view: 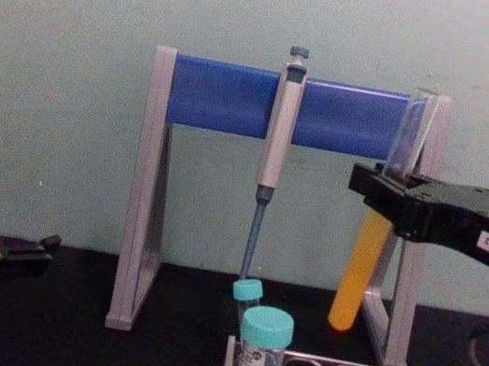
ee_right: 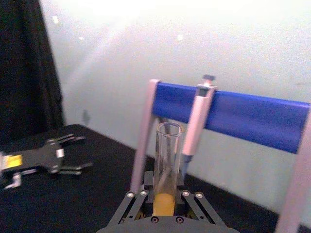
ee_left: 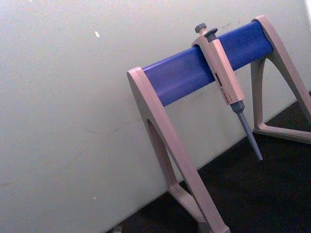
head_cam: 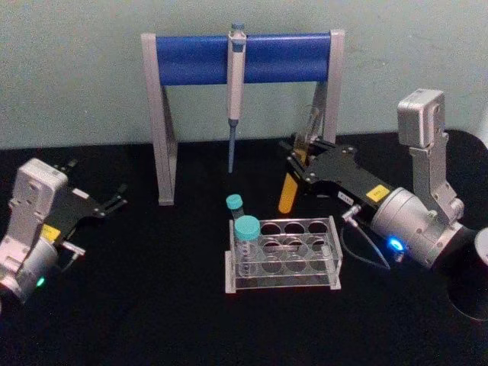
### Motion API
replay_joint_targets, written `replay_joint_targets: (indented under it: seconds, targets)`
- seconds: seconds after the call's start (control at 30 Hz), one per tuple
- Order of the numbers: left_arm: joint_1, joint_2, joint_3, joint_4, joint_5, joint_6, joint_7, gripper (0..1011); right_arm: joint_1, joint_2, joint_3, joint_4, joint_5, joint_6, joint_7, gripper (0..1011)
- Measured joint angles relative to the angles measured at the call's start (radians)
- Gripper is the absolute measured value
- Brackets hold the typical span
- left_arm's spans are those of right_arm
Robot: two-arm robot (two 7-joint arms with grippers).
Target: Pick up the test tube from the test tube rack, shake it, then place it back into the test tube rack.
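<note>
Nearest to the robot, the test tube rack [head_cam: 282,284] stood on the black table [head_cam: 152,305], a little to the right of the middle. Two teal-capped tubes [head_cam: 246,229] stood at its left end, one behind the other.

Further back on the left side, the left gripper [head_cam: 114,203] hung low over the table, well apart from the rack. Its fingers were spread apart and held nothing.

On the right side, the right gripper [head_cam: 299,164] reached in from the right, behind the rack. Its fingers were closed firmly on the test tube [head_cam: 287,195]. They held the glass about at its middle, where the liquid ended. The test tube was out of the rack, just behind its far side. It was almost upright but leaned a little, the open mouth more to the right than the round bottom. Orange-yellow liquid filled the part below the fingers, and the glass above them was clear. In the chest view the tube showed in front of the right leg of the stand.

Farthest, near the pale wall [head_cam: 76,69], stood the pipette stand [head_cam: 191,59] with grey legs and a blue bar. A grey pipette [head_cam: 235,84] hung from the middle of the bar, with its thin tip pointing down above the table.
</note>
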Motion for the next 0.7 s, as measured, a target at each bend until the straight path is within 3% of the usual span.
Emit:
replay_joint_targets:
  seconds: [0.23,0.7]
  targets:
    - [0.000,0.000,0.000,0.000,0.000,0.000,0.000,1001,0.010,-0.023,0.016,0.026,-0.033,-0.010,-0.051,232]
    - [0.000,0.000,0.000,0.000,0.000,0.000,0.000,1001,0.005,-0.031,0.028,0.025,-0.057,0.001,-0.050,232]
